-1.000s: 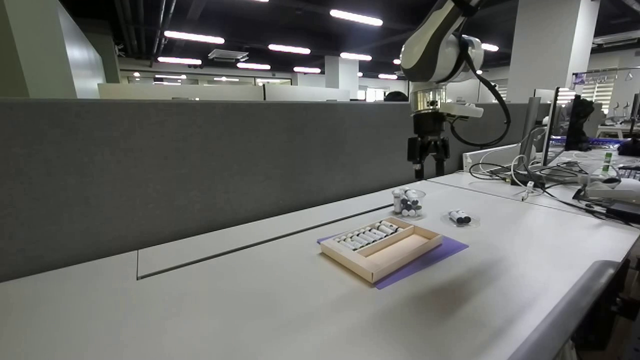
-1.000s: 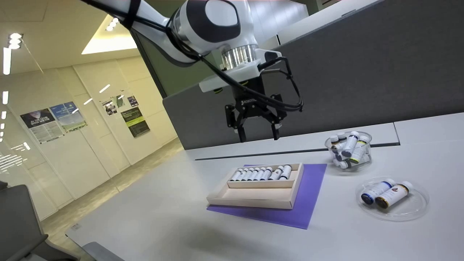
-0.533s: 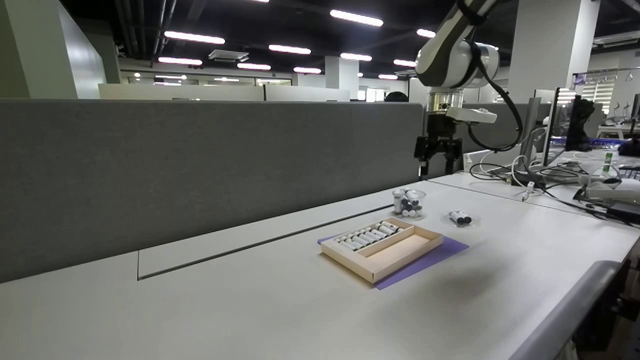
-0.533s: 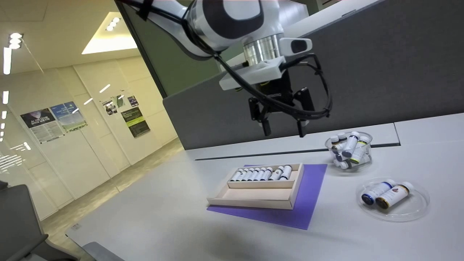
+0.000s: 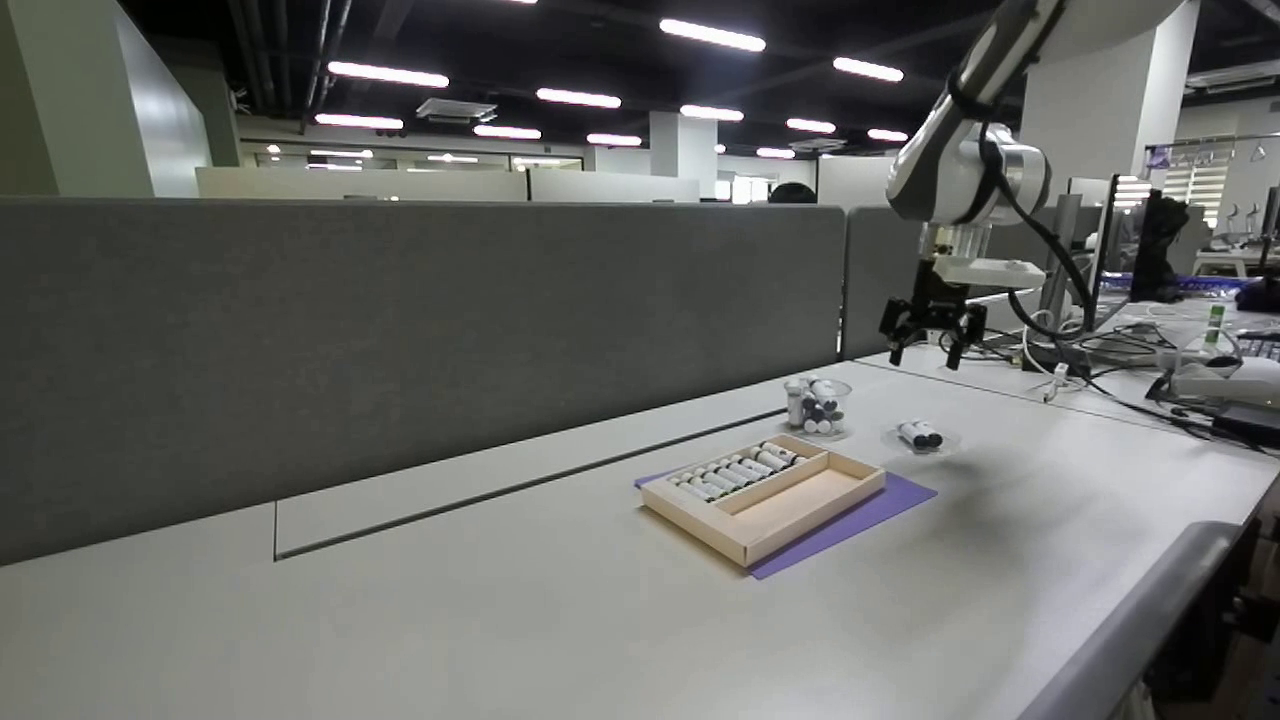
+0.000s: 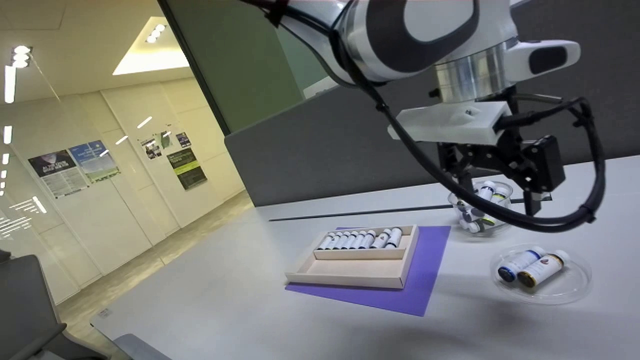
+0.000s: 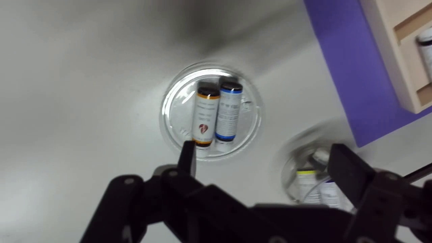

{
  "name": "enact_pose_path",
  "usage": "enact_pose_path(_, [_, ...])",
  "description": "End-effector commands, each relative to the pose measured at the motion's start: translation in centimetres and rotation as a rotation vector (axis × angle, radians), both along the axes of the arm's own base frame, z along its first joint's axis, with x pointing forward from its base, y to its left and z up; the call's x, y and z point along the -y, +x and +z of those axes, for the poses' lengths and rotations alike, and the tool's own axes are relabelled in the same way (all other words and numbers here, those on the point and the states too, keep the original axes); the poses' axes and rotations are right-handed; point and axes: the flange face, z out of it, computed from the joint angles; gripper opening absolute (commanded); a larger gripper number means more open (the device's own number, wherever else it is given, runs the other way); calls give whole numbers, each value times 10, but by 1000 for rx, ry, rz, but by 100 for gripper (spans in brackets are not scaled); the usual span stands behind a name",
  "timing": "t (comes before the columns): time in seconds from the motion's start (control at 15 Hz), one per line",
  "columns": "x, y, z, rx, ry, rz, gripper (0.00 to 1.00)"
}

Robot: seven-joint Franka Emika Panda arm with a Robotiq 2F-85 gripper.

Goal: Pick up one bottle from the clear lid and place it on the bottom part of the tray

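Clear lid: one, on the worktop, two bottles lying side by side on it. Bearings from the lid in an exterior view: claw, one, at eleven o'clock, fingers spread wide; clear cup, one, between ten and eleven, contents too jumbled to count; tray, one, at nine o'clock, on one purple sheet, eight bottles in its twelve-o'clock compartment.
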Motion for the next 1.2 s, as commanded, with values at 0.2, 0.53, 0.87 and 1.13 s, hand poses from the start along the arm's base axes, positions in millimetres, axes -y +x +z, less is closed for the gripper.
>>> enact_pose_path(0.2, [24, 5, -18, -15, 5, -98, 100])
enact_pose_path(0.53, [24, 12, -20, 2, 5, -123, 100])
enact_pose_path(0.87, [23, 25, -50, 44, 12, -155, 100])
enact_pose_path(1.13, [16, 35, -77, 39, 2, -149, 100])
